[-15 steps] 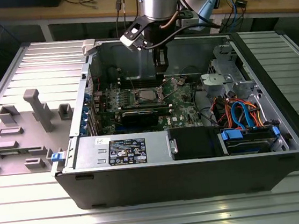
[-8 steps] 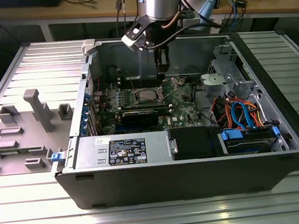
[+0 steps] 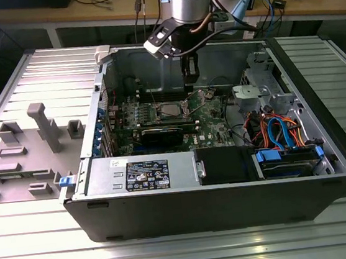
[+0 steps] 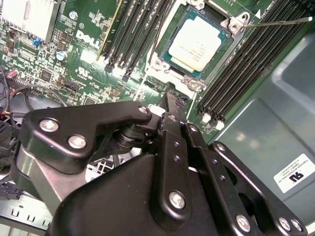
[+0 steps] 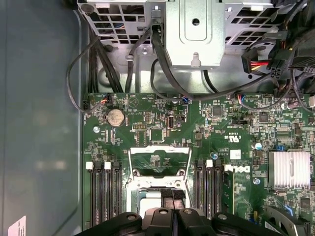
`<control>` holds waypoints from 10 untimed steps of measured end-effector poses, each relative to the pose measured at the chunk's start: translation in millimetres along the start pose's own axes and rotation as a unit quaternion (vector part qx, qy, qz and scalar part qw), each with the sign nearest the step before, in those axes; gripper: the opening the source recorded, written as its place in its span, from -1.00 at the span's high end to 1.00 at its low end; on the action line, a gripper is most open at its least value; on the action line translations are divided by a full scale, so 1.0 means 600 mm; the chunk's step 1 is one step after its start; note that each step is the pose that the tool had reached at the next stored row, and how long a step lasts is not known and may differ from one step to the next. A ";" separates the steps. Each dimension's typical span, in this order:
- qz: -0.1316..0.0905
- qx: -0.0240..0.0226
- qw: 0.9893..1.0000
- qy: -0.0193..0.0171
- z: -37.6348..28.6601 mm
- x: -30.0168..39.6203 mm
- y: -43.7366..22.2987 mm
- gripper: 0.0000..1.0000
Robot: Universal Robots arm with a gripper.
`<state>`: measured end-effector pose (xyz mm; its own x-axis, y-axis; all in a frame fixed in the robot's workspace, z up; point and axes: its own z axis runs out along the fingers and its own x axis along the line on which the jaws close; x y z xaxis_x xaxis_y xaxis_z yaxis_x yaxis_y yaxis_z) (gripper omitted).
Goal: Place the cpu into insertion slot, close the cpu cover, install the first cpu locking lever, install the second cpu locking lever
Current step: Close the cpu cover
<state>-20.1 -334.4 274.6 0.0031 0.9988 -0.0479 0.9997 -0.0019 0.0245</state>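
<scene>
The gripper (image 4: 173, 98) is the closest thing in both wrist views. Its fingers look pressed together with nothing between them, so it's empty-handed, hanging just over the socket area. In the exterior view it's reaching down into the open computer case (image 3: 231, 204).

Right past the fingertips, the cpu (image 4: 197, 42) is already sitting flat in the insertion slot (image 4: 172, 34) on the green motherboard (image 5: 221, 142). So I'd call step one done.

The cpu cover (image 5: 160, 148) is a different story. In the first wrist view the silver frame is flipped up on its hinge and you can see green board through its window, so it isn't closed over the chip yet. One locking lever (image 4: 280, 21) sticks out loose as a thin metal rod beside the slot, not latched.

My read: one of four steps finished, with the cover and both levers left to do. The whole case sits on a ribbed metal table (image 3: 175, 254).
</scene>
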 end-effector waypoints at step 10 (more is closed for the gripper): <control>0.000 0.000 1.000 0.000 0.000 0.000 0.006 0.79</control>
<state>-16.4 -334.4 274.5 0.0031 0.9988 -0.0479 0.9997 -0.0019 0.0245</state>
